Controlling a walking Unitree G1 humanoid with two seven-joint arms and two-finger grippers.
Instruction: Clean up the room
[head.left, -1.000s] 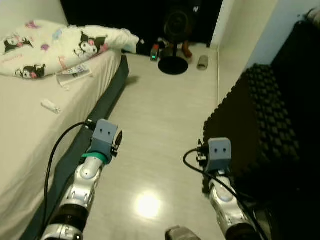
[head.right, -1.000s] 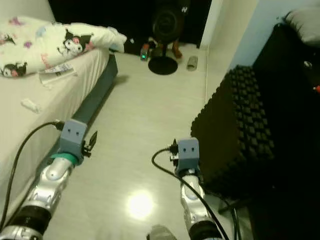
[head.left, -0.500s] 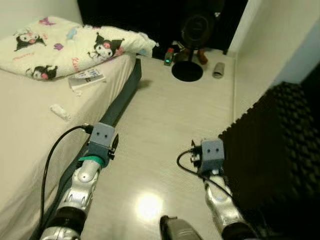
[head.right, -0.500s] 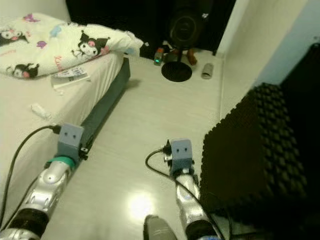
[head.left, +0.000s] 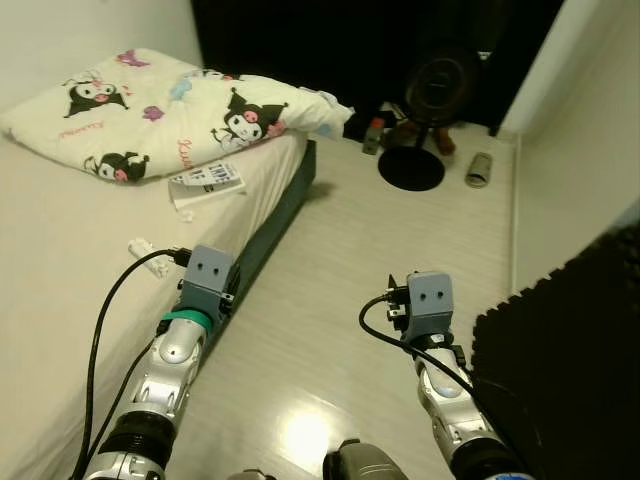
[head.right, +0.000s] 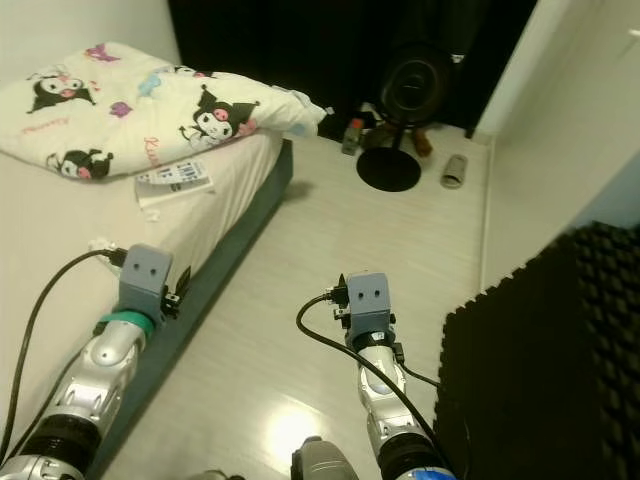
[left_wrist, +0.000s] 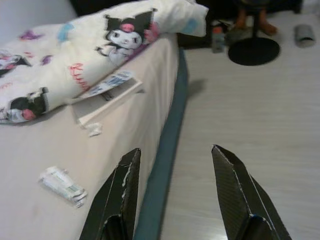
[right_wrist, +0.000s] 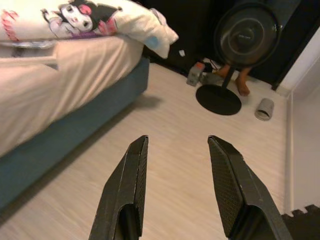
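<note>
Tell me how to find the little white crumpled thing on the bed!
Start at the bed on the robot's left, with the big cartoon-print blanket at its far end. Nearer than the blanket lies a flat booklet, and nearer still, by the bed's edge, is the small wrapper. It is a small piece, white, crinkled and tube-shaped, lying alone on the bare sheet.

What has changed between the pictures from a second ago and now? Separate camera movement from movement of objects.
The head camera has swung toward the robot's left: more of the bed shows and less of the black foam mat. Nothing was picked up or released. The left gripper and right gripper remain open and empty; the pillow, booklet, fan and roll lie unmoved.
</note>
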